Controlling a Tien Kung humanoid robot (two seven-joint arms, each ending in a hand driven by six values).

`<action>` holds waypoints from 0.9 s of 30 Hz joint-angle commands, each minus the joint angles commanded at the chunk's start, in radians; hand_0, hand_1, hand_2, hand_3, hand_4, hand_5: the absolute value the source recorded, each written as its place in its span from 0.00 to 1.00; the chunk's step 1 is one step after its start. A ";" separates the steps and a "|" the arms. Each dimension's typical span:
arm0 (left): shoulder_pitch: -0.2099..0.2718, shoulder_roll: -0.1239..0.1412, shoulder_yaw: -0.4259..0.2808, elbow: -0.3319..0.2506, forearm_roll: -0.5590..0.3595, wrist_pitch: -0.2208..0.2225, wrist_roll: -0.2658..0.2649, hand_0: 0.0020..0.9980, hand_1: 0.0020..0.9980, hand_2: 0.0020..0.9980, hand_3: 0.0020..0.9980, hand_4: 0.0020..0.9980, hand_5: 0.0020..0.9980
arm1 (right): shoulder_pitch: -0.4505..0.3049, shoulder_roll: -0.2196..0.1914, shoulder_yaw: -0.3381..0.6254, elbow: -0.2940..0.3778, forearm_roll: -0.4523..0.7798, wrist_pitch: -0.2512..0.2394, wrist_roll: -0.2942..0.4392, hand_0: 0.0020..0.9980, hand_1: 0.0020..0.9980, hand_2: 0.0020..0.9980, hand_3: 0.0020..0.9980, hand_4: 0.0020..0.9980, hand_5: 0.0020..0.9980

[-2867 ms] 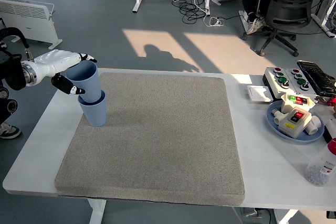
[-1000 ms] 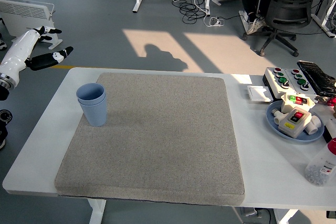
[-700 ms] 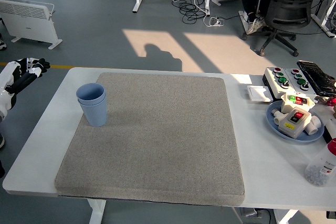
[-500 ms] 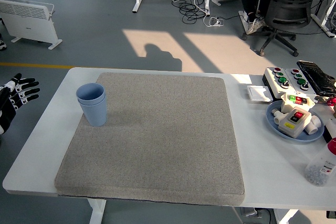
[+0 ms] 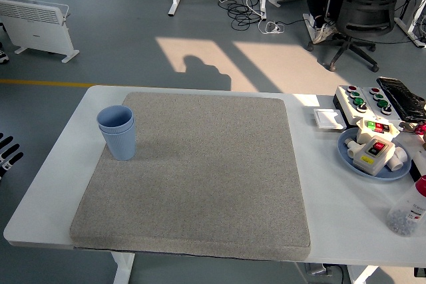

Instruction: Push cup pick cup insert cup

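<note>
Two blue ribbed cups (image 5: 118, 132) stand nested one inside the other, upright at the far left of the grey mat (image 5: 200, 171). Nothing touches them. My left hand (image 5: 5, 154) shows only as spread black-and-white fingertips at the picture's left edge, off the table and well below and left of the cups. It holds nothing. My right hand is out of view.
At the table's right side are a button box (image 5: 363, 98), a white square piece (image 5: 328, 118), a blue plate (image 5: 346, 154) holding a switch box, and a clear bottle (image 5: 407, 209). An office chair (image 5: 363, 11) stands on the floor beyond.
My left hand let go of the upper cup, which now sits fully nested in the lower one. The arm pulled back left and down, nearly out of the picture.
</note>
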 joint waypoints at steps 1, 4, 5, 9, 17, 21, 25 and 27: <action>0.000 0.000 -0.001 0.000 0.000 0.000 -0.001 0.72 0.73 0.72 0.62 0.62 0.95 | 0.000 0.000 0.000 0.000 0.000 0.000 0.000 0.73 0.67 0.64 0.57 0.13 0.36; -0.010 -0.002 0.000 0.003 0.001 -0.003 -0.002 0.72 0.73 0.72 0.62 0.62 0.96 | 0.003 0.000 0.003 0.000 -0.006 0.001 -0.001 0.73 0.67 0.64 0.57 0.13 0.36; -0.012 -0.002 0.001 0.003 0.001 -0.004 -0.002 0.72 0.73 0.72 0.62 0.62 0.96 | 0.003 0.000 0.003 0.000 -0.007 0.001 -0.001 0.73 0.67 0.64 0.57 0.13 0.36; -0.013 0.000 0.007 0.005 0.002 -0.009 -0.002 0.72 0.73 0.72 0.62 0.62 0.96 | 0.001 -0.001 0.002 -0.001 -0.004 0.001 -0.001 0.73 0.67 0.64 0.57 0.13 0.36; -0.014 -0.001 0.026 0.010 -0.071 -0.043 -0.024 0.76 0.78 0.76 0.69 0.67 1.00 | -0.007 -0.004 0.007 0.000 -0.009 -0.001 -0.004 0.73 0.66 0.64 0.57 0.13 0.36; -0.015 -0.003 0.032 0.011 -0.069 -0.045 -0.021 0.76 0.78 0.76 0.69 0.67 1.00 | -0.007 -0.002 0.011 0.000 -0.018 0.001 -0.006 0.73 0.66 0.64 0.57 0.13 0.36; -0.008 -0.007 0.031 0.013 -0.071 -0.043 -0.020 0.78 0.79 0.78 0.72 0.68 1.00 | -0.007 -0.001 0.011 0.000 -0.018 0.001 -0.006 0.73 0.67 0.64 0.57 0.13 0.36; -0.006 -0.008 0.028 0.016 -0.075 -0.039 -0.022 0.78 0.79 0.78 0.72 0.68 1.00 | -0.007 -0.001 0.011 0.000 -0.018 0.002 -0.006 0.73 0.67 0.64 0.57 0.13 0.36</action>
